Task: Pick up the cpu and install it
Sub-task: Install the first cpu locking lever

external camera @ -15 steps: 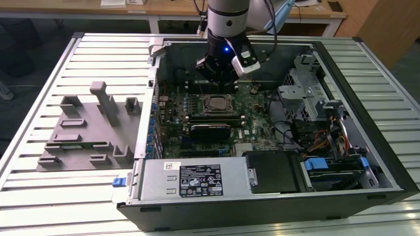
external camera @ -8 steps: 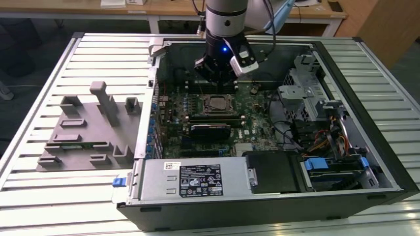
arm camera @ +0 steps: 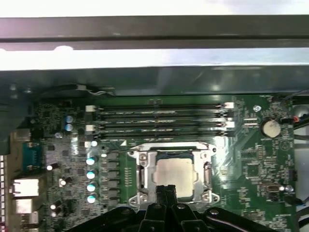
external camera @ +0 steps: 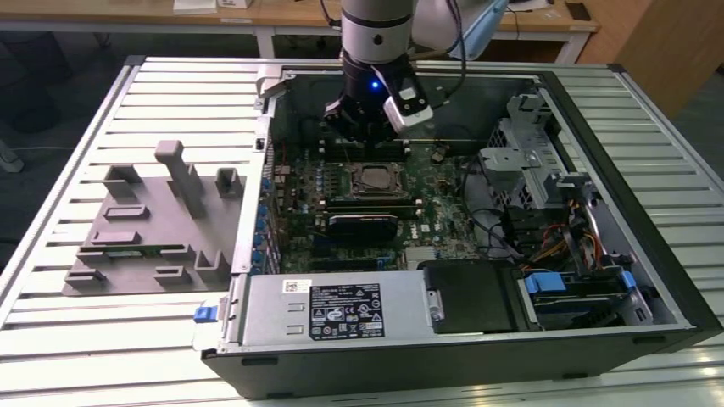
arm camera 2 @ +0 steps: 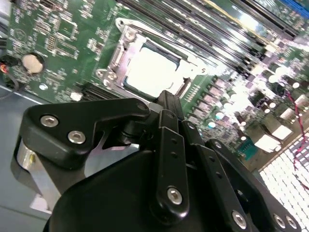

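In the exterior view the gripper [external camera: 364, 134] hangs at upper centre inside the open computer case [external camera: 633, 322], just above the cpu [external camera: 375, 177], which lies in the motherboard socket [external camera: 352, 190] mid-frame. In the second wrist view its fingers [arm camera 2: 166, 104] are pressed together, holding nothing, with their tips at the edge of the cpu's bright metal top. In the first wrist view the closed fingers overlap one edge of the cpu, which is seated inside the socket's metal frame.

We are seeing a silver-grey arm [external camera: 374, 25] at the top centre of the exterior view. A blue light [external camera: 375, 85] is glowing on its black wrist, a white camera block [external camera: 409, 108] is sitting alongside, and a dark cable [external camera: 459, 42] is looping beside it. In the second wrist view the gripper [arm camera 2: 166, 99] is showing matte black links, silver screws [arm camera 2: 174, 195] and a bare metal collar [arm camera 2: 29, 159].
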`<state>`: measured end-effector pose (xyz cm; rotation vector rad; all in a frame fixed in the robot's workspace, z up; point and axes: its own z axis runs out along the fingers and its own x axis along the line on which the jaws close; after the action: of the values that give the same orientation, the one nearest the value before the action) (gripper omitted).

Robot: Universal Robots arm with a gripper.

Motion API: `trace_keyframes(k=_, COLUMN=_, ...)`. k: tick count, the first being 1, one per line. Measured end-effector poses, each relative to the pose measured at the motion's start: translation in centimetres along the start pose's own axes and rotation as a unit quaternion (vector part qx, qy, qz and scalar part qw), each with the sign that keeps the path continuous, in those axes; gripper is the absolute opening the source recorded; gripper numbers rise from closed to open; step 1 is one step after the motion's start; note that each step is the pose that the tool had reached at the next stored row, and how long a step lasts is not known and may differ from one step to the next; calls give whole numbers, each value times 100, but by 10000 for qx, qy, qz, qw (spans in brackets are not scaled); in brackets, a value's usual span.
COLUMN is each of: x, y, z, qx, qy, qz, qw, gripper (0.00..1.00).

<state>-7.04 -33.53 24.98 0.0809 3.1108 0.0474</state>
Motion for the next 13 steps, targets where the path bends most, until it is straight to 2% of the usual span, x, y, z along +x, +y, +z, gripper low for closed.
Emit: trace_keyframes(k=13, x=363, y=-19, z=-11, qx=0, qy=0, qz=0, qw=10000, gripper=11)
